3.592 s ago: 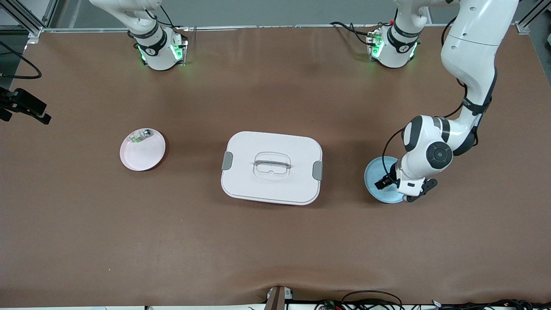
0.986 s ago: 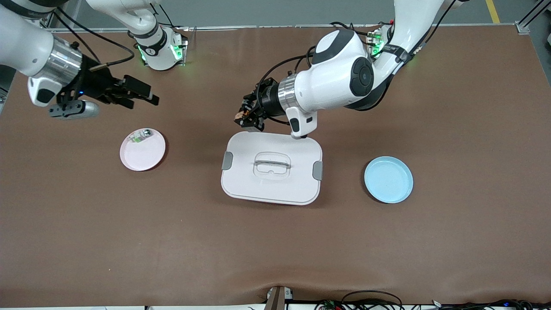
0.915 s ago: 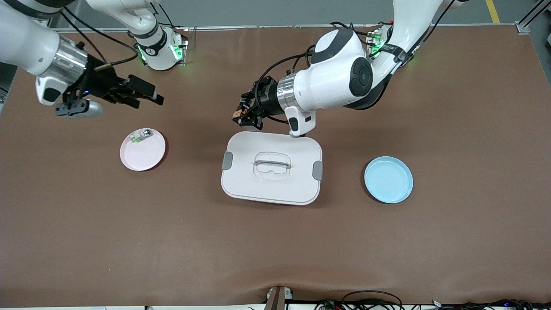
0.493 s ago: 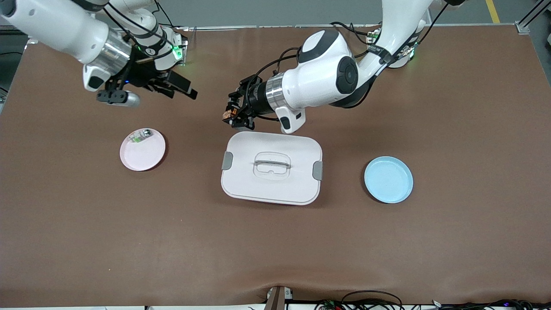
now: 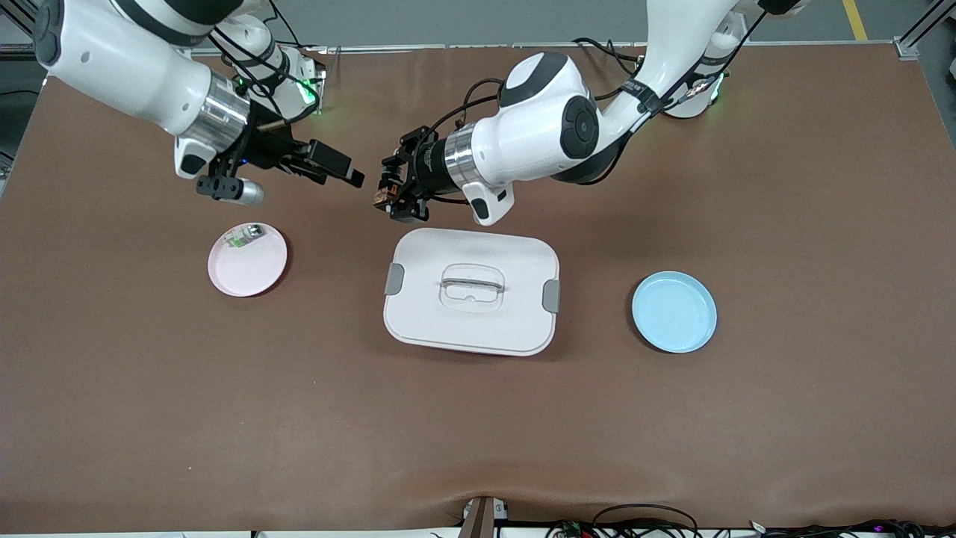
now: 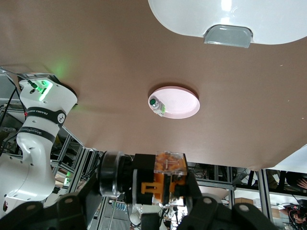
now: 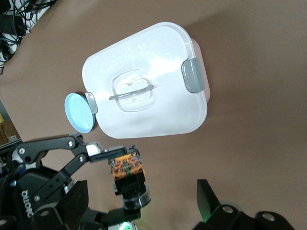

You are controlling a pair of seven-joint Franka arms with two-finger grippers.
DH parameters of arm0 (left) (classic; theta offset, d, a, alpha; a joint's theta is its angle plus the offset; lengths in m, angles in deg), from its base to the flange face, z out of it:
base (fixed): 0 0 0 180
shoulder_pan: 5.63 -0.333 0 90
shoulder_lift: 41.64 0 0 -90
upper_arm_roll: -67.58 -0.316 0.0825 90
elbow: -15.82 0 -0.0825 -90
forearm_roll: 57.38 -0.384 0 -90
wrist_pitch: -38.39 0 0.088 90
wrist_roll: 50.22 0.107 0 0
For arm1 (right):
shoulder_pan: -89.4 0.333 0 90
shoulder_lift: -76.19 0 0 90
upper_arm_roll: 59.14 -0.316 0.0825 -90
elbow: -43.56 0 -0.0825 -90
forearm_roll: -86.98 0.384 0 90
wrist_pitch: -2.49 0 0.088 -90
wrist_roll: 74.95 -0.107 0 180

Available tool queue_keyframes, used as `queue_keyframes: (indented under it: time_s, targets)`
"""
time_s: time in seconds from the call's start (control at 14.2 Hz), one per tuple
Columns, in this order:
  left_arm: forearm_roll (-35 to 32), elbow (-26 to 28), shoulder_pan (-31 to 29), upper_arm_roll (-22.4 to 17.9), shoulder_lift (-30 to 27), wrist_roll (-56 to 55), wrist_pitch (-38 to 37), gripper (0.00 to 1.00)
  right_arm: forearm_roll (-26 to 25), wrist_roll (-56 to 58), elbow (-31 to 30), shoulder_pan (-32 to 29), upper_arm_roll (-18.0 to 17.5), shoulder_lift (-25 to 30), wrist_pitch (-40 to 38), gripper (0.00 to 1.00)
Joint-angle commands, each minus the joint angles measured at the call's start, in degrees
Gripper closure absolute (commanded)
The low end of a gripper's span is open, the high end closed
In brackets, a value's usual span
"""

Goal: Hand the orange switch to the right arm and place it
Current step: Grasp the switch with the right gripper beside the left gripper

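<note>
Left end effector [image 5: 390, 196], clamped tight on the orange switch [image 5: 382, 197], hangs in the air over the bare brown worktop [image 5: 478, 418], above the strip just farther from the front camera than the white lidded box [image 5: 472, 300]. Facing it, the right end effector [image 5: 345, 173] hovers over the worktop between the box and the pink plate [image 5: 247, 260], its fingers [image 5: 332, 159] spread wide and holding nothing, with a narrow gap of air between its tips and the switch. In the left wrist view the switch [image 6: 165, 179] sits squarely between the black pads, orange body and clear cap showing; the right wrist view shows the same part [image 7: 126, 168] presented toward the open jaws.

Pick-up looks complete: the blue plate [image 5: 674, 311] toward the left arm's end of the worktop lies empty. Handover is at its threshold but not yet made, since the switch is touching only the left arm's pads. What remains, on this evidence, is for the right end effector to close on the switch, for the left one to let go, and for the placing itself, probably on the pink plate, where a small clear-and-green part [image 5: 239, 239] already rests near the rim.
</note>
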Motion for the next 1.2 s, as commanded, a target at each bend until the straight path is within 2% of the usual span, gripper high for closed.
queue_keyframes:
  time_s: [0.0, 0.14, 0.28, 0.63, 1.13]
  targets:
    - [1.23, -1.47, 0.88, -0.01, 0.67, -1.0, 0.6, 1.0, 1.82, 0.83, 0.66, 0.76, 0.37, -1.92, 0.61, 0.0]
    - [1.23, -1.47, 0.97, -0.01, 0.67, -1.18, 0.77, 1.0, 5.57, 0.91, 0.66, 0.76, 0.37, -2.97, 0.52, 0.0]
    - [1.23, -1.47, 0.89, -0.01, 0.58, -1.18, 0.86, 1.0, 7.18, 0.91, 0.75, 0.76, 0.37, -3.33, 0.43, 0.0]
    - [1.23, -1.47, 0.89, -0.01, 0.67, -1.18, 1.21, 1.0, 6.92, 6.43, 1.1, 3.66, 0.37, -3.16, -1.06, 0.0]
    - [1.23, -1.55, 0.8, -0.01, 0.15, -1.7, 1.39, 1.0, 6.12, 15.15, 0.04, 3.4, 0.46, -3.5, -2.03, 0.0]
